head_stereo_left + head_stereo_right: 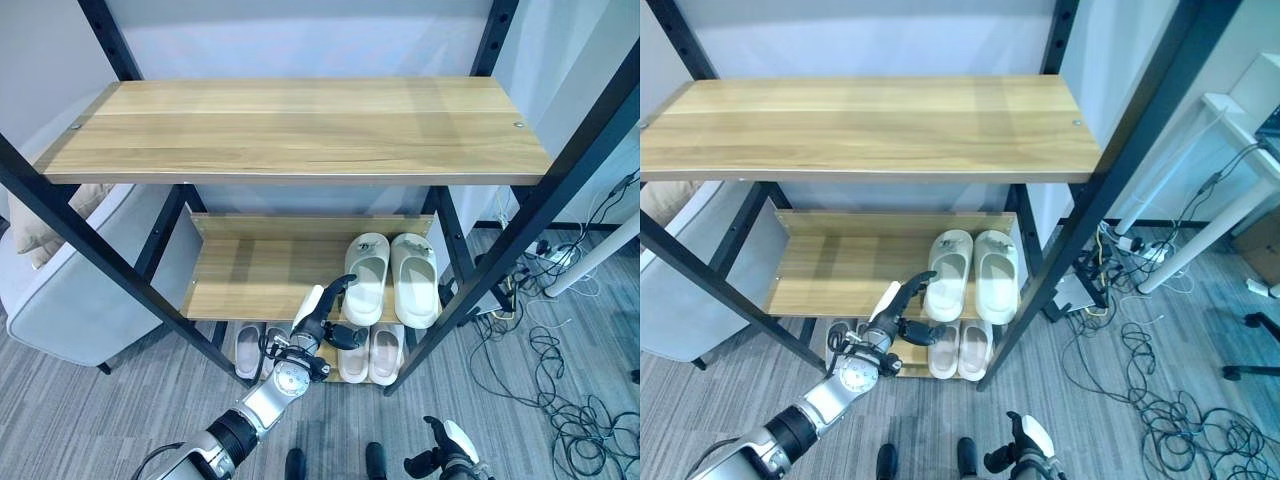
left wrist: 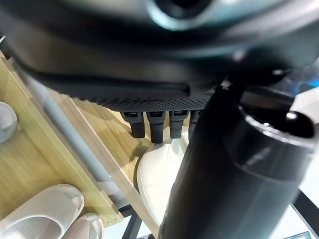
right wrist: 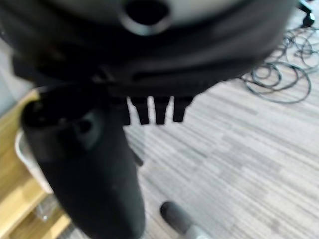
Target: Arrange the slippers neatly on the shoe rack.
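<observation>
Sitting side by side at lower centre, two cream slippers (image 1: pixel 390 275) are resting on the shoe rack's middle shelf (image 1: pixel 260 270), long axes running front to back. The left hand (image 1: pixel 322 312), fingers relaxed and holding nothing, is hovering at the left slipper's near end. The right hand (image 1: pixel 448 452), loose, is hanging over grey carpet (image 1: pixel 560 420).

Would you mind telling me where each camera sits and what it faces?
Both eye views: head, looking down at the shoe rack; left hand reaching beside the cream slippers, right hand low.
Left wrist view: along that hand at one cream slipper.
Right wrist view: along its hand at floor.
</observation>
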